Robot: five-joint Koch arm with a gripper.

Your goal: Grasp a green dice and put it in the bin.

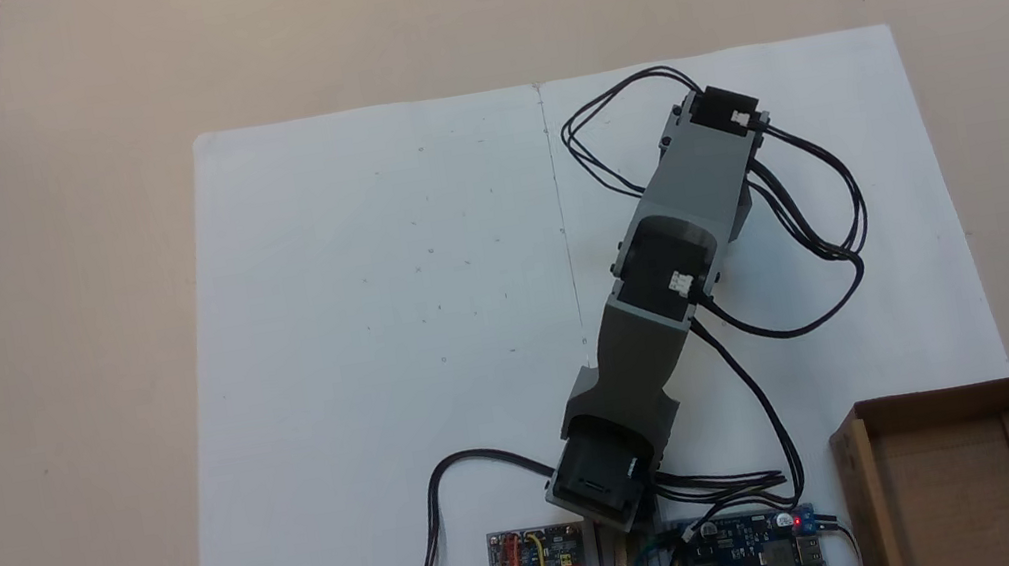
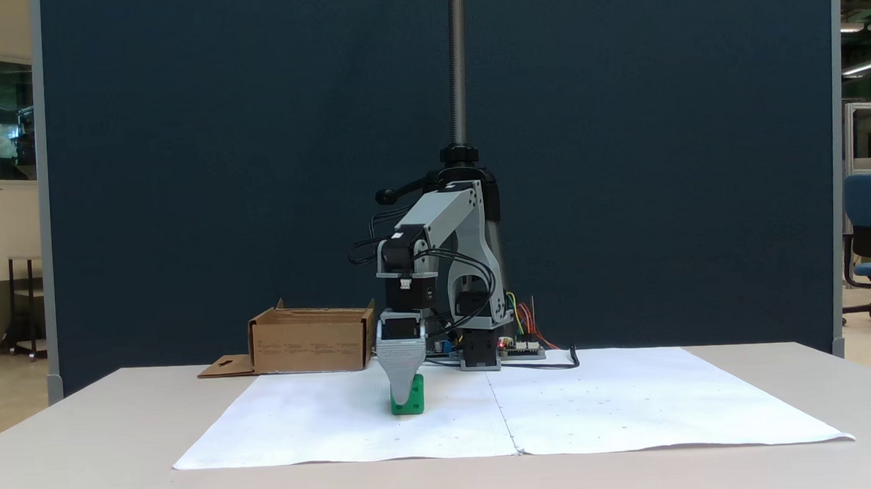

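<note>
1. In the side-on fixed view, the shallow brown cardboard box (image 2: 312, 342), the bin, stands at the table's far edge, at about ten o'clock from the gripper and well apart from it; its flat flap lies to its left.
2. The grey plastic gripper (image 2: 402, 393) points straight down onto the white paper sheet (image 2: 634, 412). One broad ribbed jaw faces the camera and hides the other, so how wide the fingers stand cannot be told, nor whether they have hold of anything.
3. The small bright green cube, the green dice (image 2: 413, 401), sits on the paper, touching or just behind the jaw tip, its right half showing at about three o'clock of the tip.
4. In the top-down fixed view, the grey arm (image 1: 664, 268) reaches toward one o'clock, covering the dice; the box (image 1: 924, 500) lies at five o'clock.
5. Judged by looks, the dice is light, stiff and smooth-sided; pinching two opposite flat faces near mid-height should hold it best, since a corner grip could let it twist out.
</note>
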